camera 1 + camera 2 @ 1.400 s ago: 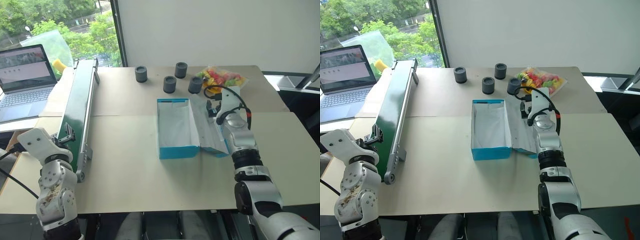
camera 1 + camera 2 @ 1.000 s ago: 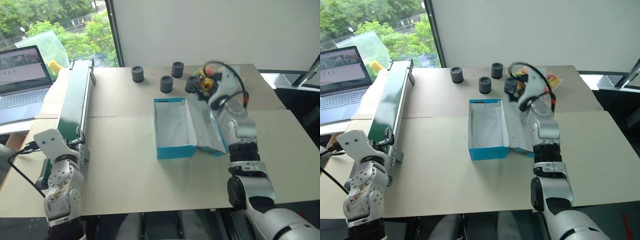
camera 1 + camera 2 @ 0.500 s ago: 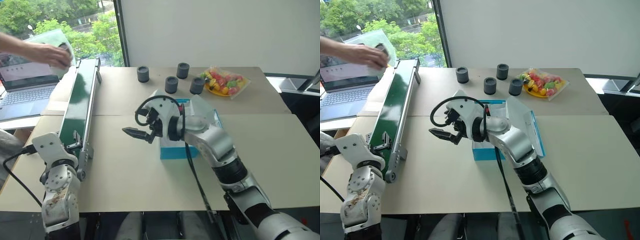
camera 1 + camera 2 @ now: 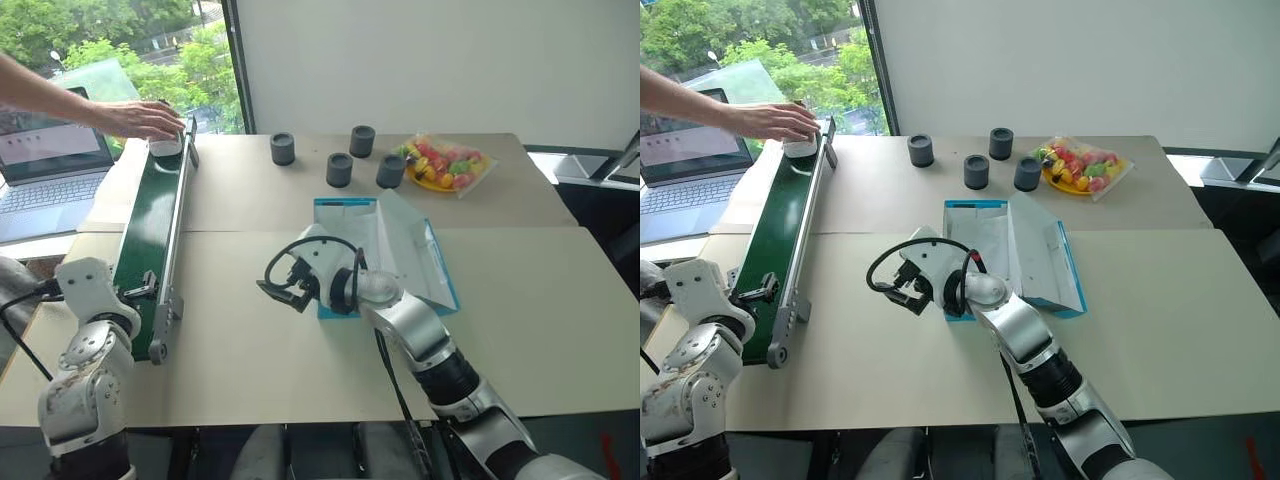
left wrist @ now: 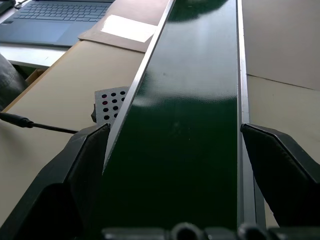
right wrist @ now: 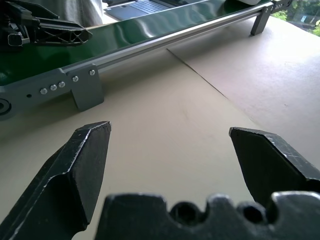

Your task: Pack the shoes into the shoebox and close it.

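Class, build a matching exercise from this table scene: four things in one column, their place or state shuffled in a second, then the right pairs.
Things:
1. bright blue cardboard shoebox
2. long green conveyor
3. dark grey cylindrical cups
4. grey laptop

States:
A. under a person's hand at its far end
B. lid open, no shoes inside
C. beyond the conveyor, screen lit
D. standing behind the box

Pairs: 1-B, 2-A, 3-D, 4-C

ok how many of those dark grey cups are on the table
4, all on the far side of the table beyond the blue shoebox: one furthest left, one nearest the box, one furthest back, one beside the bag of colourful items. None looks hidden.
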